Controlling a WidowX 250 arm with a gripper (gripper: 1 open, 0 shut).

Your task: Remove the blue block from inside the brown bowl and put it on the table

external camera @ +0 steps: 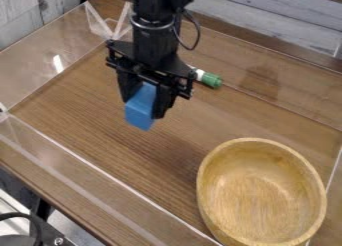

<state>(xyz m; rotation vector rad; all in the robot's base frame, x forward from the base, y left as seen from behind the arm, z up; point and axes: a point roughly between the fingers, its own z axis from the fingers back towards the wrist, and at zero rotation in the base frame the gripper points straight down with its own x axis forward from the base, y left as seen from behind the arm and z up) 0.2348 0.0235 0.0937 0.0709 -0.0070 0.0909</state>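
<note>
My gripper [144, 108] points straight down over the left middle of the table [94, 140] and is shut on the blue block [143, 111]. The block hangs upright between the black fingers, its lower end close above the wood; I cannot tell whether it touches. The brown bowl [262, 192] sits at the front right, empty, well apart from the gripper.
A green-and-white marker [202, 80] lies just behind and right of the gripper. Low clear acrylic walls [54, 150] edge the tabletop at the front left and along the back.
</note>
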